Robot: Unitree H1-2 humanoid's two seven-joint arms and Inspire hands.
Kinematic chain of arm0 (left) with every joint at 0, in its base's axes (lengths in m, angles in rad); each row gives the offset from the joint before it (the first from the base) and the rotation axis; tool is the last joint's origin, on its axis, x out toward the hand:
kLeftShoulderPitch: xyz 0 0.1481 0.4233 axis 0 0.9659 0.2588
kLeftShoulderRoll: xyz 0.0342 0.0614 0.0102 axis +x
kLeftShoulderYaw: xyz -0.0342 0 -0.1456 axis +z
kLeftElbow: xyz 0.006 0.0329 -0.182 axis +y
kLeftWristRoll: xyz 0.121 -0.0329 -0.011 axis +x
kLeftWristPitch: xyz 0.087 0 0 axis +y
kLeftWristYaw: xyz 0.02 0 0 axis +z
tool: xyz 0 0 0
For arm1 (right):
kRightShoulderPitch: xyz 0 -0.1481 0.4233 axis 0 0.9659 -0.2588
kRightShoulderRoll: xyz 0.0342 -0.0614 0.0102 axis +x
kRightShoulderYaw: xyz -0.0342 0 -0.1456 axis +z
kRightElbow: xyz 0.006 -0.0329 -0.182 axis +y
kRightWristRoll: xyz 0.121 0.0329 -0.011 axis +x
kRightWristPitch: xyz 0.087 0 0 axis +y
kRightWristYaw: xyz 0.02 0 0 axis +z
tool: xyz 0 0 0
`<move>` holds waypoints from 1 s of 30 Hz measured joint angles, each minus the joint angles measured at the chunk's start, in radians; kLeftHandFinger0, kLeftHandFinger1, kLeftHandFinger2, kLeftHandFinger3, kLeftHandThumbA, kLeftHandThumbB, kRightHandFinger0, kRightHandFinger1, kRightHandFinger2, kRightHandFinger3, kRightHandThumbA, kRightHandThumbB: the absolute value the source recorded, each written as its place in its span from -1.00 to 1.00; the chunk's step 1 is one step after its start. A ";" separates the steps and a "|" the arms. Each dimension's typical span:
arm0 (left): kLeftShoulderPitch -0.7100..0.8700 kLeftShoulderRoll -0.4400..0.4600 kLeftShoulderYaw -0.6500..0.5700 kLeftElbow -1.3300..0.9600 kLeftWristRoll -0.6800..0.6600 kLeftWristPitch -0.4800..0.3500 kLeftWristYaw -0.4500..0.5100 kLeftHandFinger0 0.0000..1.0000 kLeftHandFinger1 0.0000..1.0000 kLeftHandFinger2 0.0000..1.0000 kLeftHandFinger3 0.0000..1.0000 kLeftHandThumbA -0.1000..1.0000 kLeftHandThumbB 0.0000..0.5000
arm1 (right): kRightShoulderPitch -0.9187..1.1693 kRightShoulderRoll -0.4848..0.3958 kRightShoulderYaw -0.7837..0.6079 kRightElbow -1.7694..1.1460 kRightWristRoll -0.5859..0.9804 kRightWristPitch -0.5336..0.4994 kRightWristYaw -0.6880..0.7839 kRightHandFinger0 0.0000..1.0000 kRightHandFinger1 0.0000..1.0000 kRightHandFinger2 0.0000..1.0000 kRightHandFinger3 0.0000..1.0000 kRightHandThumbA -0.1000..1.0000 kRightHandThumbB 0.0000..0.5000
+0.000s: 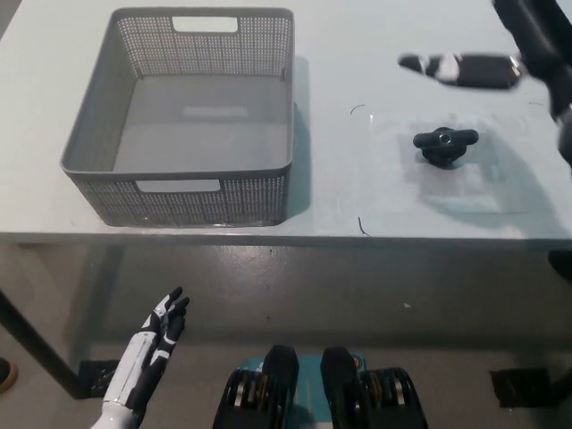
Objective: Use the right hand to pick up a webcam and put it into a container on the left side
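The black webcam (pixel 444 145) sits on the white table (pixel 357 192) at right of centre, well apart from the empty grey basket (pixel 183 192) at upper left. The right hand (pixel 500 54) hovers above the webcam at upper right, fingers (pixel 429 64) spread, holding nothing. The left hand (pixel 147 353) rests at lower left, fingers straight and open.
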 measured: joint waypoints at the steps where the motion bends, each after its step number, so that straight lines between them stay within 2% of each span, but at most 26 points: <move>1: 0.002 0.000 0.002 -0.002 0.000 0.000 0.000 1.00 1.00 1.00 1.00 0.93 -1.00 | -0.030 0.001 0.016 0.046 -0.007 0.000 0.001 1.00 1.00 1.00 1.00 1.00 1.00; 10: -0.003 0.004 0.005 -0.021 0.001 0.000 0.000 1.00 1.00 1.00 1.00 0.99 -0.97 | -0.246 0.004 0.133 0.443 -0.054 -0.003 0.020 1.00 1.00 1.00 1.00 1.00 1.00; 21: -0.009 0.008 0.007 -0.025 0.001 0.000 0.000 1.00 1.00 1.00 1.00 1.00 -0.97 | -0.405 0.037 0.225 0.873 -0.081 -0.048 0.019 1.00 1.00 1.00 1.00 0.97 1.00; 24: -0.011 0.009 0.007 -0.029 0.000 0.000 -0.001 1.00 1.00 1.00 1.00 1.00 -0.99 | -0.422 0.051 0.233 0.953 -0.081 -0.062 0.018 1.00 1.00 1.00 1.00 0.89 1.00; 28: -0.017 0.010 0.007 -0.033 0.000 0.000 -0.001 1.00 1.00 1.00 1.00 1.00 -0.98 | -0.436 0.066 0.227 1.049 -0.071 -0.087 0.017 1.00 1.00 1.00 1.00 0.91 1.00; 29: -0.019 0.010 0.007 -0.034 0.000 0.000 -0.001 1.00 1.00 1.00 1.00 1.00 -1.00 | -0.437 0.068 0.226 1.064 -0.070 -0.093 0.017 1.00 1.00 1.00 1.00 0.99 1.00; 30: -0.019 0.010 0.007 -0.035 0.000 0.001 -0.001 1.00 1.00 1.00 1.00 1.00 -1.00 | -0.437 0.070 0.225 1.080 -0.069 -0.098 0.017 1.00 1.00 1.00 1.00 1.00 0.92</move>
